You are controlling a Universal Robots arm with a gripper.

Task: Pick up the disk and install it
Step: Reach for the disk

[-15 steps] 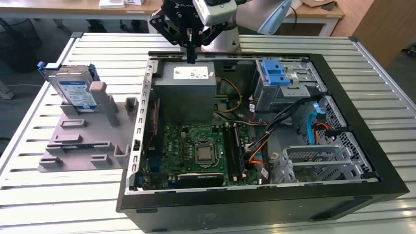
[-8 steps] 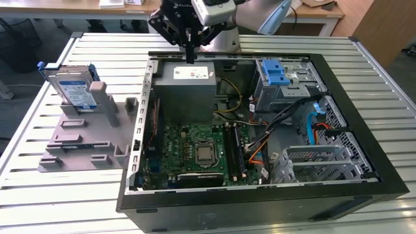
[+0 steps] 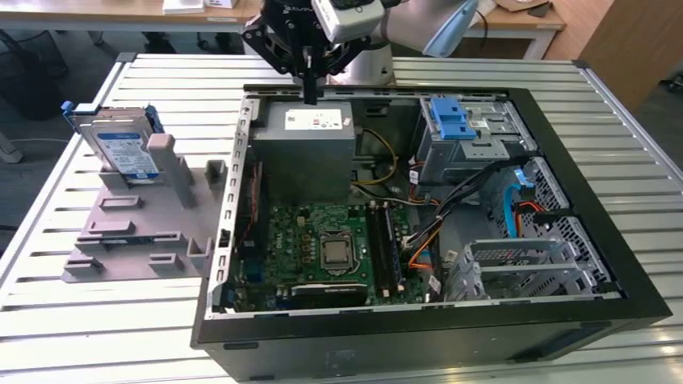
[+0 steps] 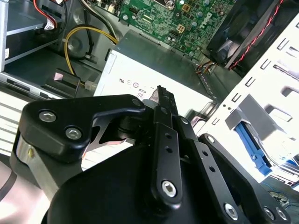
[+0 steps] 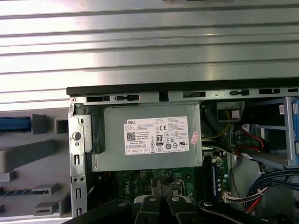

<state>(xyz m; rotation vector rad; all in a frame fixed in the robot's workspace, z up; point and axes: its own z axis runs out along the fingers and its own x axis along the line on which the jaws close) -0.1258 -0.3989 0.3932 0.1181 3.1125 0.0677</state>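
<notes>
We see the black two-fingered gripper (image 3: 310, 94) hanging, jaws together and empty, above the grey metal power-supply box (image 3: 304, 142) with a white sticker, inside the open black computer case (image 3: 427, 324). The flat metal disk (image 3: 120, 148) with a blue-and-white label stands upright in a grey plastic holder (image 3: 139, 228) near the slatted metal table's (image 3: 117, 328) edge at the exterior view's left, well apart from the gripper.

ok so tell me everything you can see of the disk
The disk is a flat, metal-looking rectangle with a blue-and-white label and blue plastic rails along its edges. It stands on edge, leaning slightly, in a grey holder on the slatted table, at the exterior view's left of the open case. Only the holder touches it; the tool is apart from it, over the case.
</notes>
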